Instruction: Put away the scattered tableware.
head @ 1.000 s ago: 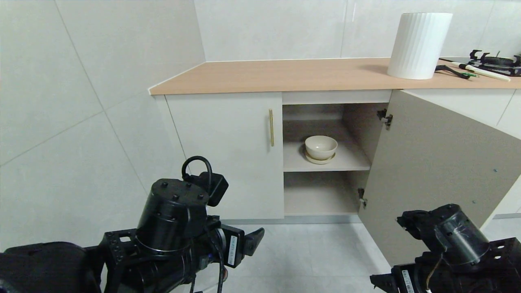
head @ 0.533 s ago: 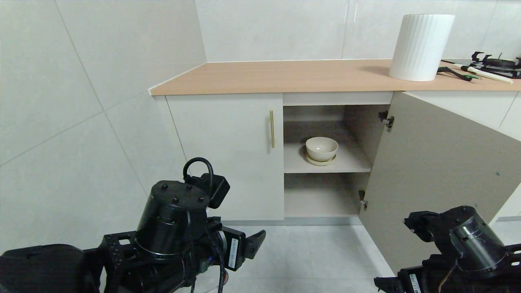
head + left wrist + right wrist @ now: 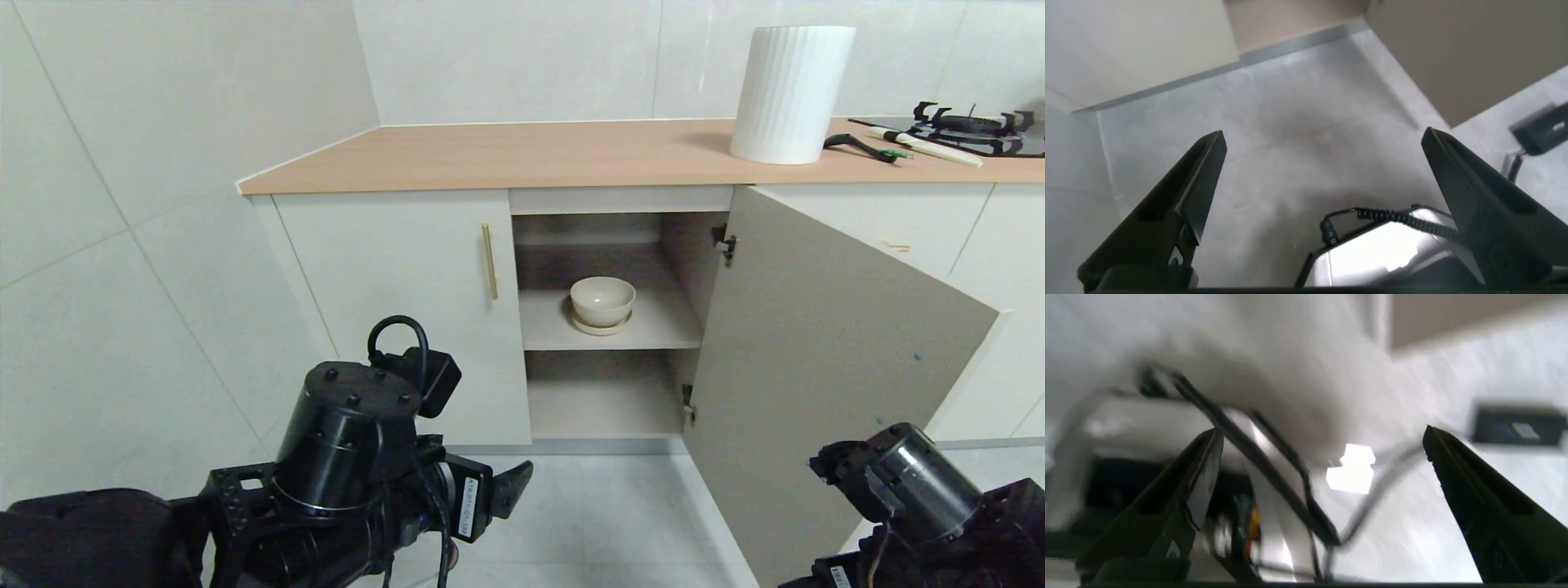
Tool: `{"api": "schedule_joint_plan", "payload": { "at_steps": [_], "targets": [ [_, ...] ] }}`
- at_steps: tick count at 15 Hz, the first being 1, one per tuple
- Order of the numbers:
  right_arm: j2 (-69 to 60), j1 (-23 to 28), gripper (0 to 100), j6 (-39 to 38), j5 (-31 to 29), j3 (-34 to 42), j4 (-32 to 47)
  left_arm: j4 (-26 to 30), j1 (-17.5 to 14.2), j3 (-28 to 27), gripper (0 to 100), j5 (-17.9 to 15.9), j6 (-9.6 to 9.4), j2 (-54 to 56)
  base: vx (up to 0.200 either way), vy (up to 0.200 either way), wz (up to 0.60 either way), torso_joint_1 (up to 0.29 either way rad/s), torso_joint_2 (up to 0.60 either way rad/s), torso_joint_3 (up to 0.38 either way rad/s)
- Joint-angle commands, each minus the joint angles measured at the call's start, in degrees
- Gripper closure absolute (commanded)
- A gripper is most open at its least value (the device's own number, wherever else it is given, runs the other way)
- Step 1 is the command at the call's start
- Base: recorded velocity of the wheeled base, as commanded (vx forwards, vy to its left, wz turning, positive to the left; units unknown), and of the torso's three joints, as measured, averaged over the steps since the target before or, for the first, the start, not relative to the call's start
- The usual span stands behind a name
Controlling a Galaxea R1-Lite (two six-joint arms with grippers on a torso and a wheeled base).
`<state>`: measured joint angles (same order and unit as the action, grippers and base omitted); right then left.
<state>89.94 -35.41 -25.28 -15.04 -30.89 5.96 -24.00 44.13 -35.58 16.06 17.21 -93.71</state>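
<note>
Now, left gripper (image 3: 1323, 139): hanging low over the floor (image 3: 1290, 106) with its fingers spread wide, carrying nothing.
Right gripper (image 3: 1323, 437): likewise gaping wide and gripping nothing; whatever is lying beneath it is too blurred to tell.
Bowl (image 3: 602, 298): sitting upright on a plate (image 3: 598, 328) on the upper shelf (image 3: 665, 327) inside the cupboard, ahead of and above the left gripper, off to its right, well apart from both grippers.
Open door (image 3: 816, 359): standing wide open just ahead of the right arm, on the bowl's right.
Shut door (image 3: 392, 310): facing the left gripper from ahead, wearing a slim brass handle (image 3: 490, 261).
Counter (image 3: 506, 155): running above both grippers, carrying a white ribbed container (image 3: 790, 94) far ahead on the right gripper's side.
</note>
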Motion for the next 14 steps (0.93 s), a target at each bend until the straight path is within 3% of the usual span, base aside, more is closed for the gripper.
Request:
{"api": "schedule_joint_plan", "payload": {
  "at_steps": [1, 4, 6, 10, 14],
  "targets": [
    [1.55, 3.42, 0, -0.12, -0.07, -2.86, 3.88, 0.01, -0.01, -0.01, 0, 0.03, 0.01, 0.02, 0.000, -0.200, 0.00, 0.007, 0.00, -0.002],
    [1.82, 9.22, 0, 0.59, -2.62, -4.88, 8.54, -0.08, -0.01, -0.01, 0, 0.03, 0.01, 0.02, 0.000, -0.200, 0.00, 0.007, 0.00, 0.001],
    [1.90, 15.64, 0, 2.70, -4.47, -7.78, 12.76, -0.08, -0.01, -0.10, 0, 0.03, 0.10, 0.19, 0.000, 0.000, 0.00, 0.000, 0.00, 0.000],
    [1.64, 27.24, 0, 5.33, -7.54, -12.09, 13.90, -0.08, -0.01, -0.10, 0, 0.03, 0.10, 0.37, 0.000, 0.000, 0.00, 0.000, 0.00, 0.000],
    [2.96, 32.34, 0, 4.89, -6.93, -15.52, 10.74, -0.08, -0.01, -0.10, 0, 0.03, 0.10, 0.55, 0.000, 0.000, 0.00, 0.000, 0.00, 0.000]
  ]
}}
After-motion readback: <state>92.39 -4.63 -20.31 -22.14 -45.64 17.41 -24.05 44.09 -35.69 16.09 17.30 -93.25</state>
